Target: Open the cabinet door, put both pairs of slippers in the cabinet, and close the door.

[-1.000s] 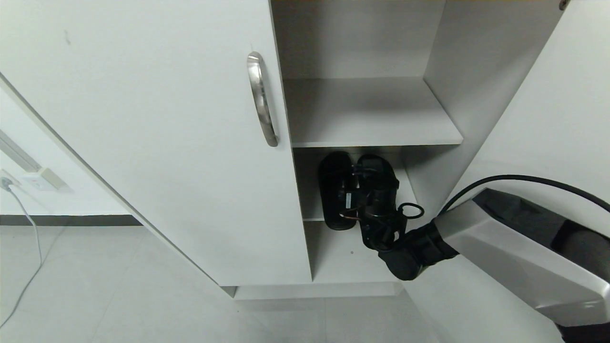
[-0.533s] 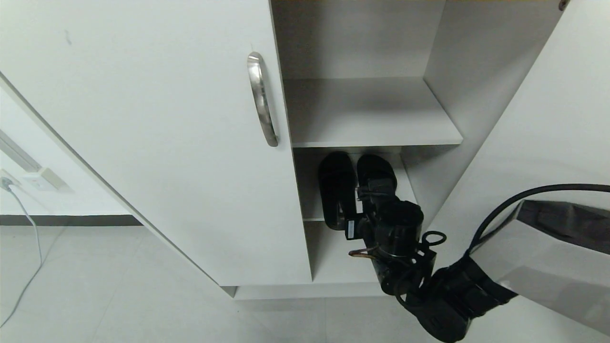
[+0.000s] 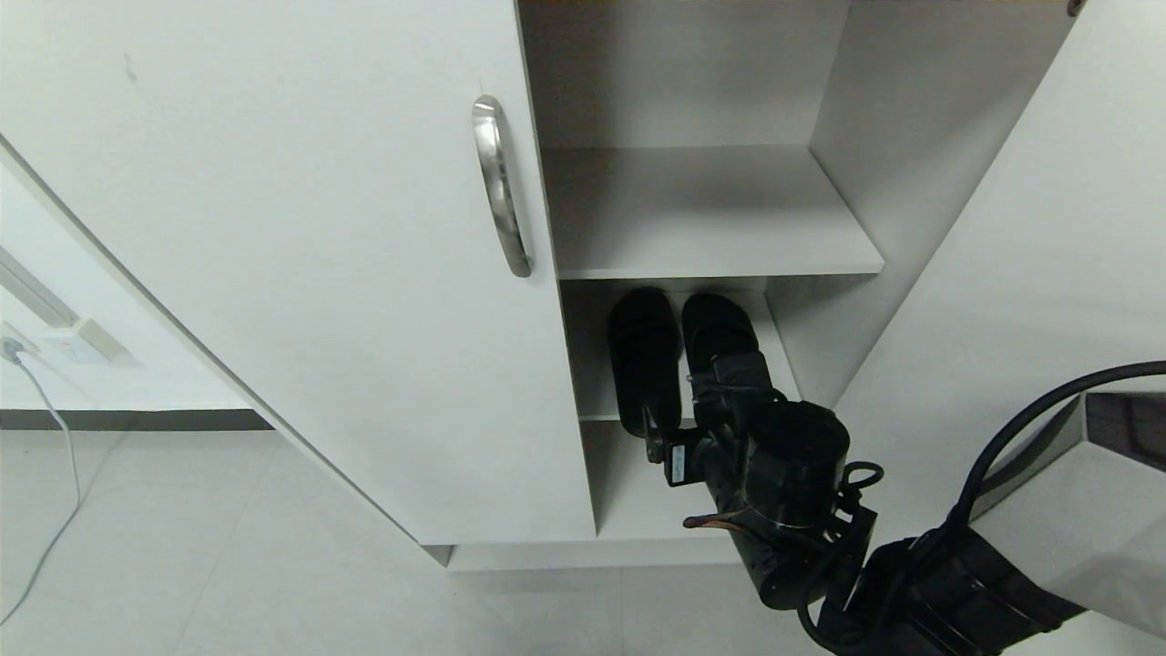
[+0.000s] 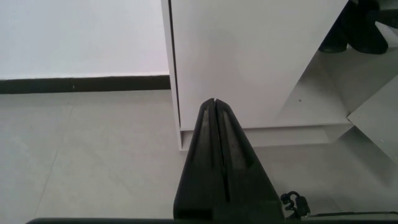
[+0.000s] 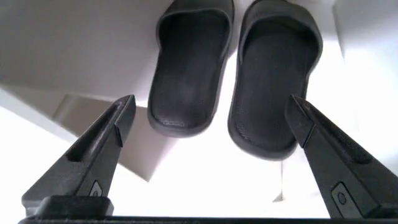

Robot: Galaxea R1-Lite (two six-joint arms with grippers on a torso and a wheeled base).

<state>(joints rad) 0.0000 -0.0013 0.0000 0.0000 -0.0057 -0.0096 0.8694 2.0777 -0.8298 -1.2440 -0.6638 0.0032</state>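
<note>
A pair of black slippers (image 3: 645, 351) lies side by side on the lower shelf (image 3: 781, 360) of the white cabinet, heels at the shelf's front edge. In the right wrist view the two slippers (image 5: 189, 68) lie just beyond my right gripper (image 5: 211, 102), which is open with nothing between its fingers. From the head view that gripper (image 3: 694, 401) hovers in front of the slippers' heels, above the cabinet floor (image 3: 638, 497). The cabinet's right door (image 3: 1029, 273) stands open. My left gripper (image 4: 214, 109) is shut and empty, low over the floor in front of the cabinet's base.
The cabinet's left door (image 3: 319, 273) is closed, with a metal handle (image 3: 499, 187). The upper shelf (image 3: 701, 210) is bare. A wall socket (image 3: 77, 344) and a cable (image 3: 55, 428) are at the far left. Grey floor tiles (image 3: 228, 583) stretch before the cabinet.
My right arm has drawn back out of the lower compartment toward me. The slippers stay on the shelf where they were.
</note>
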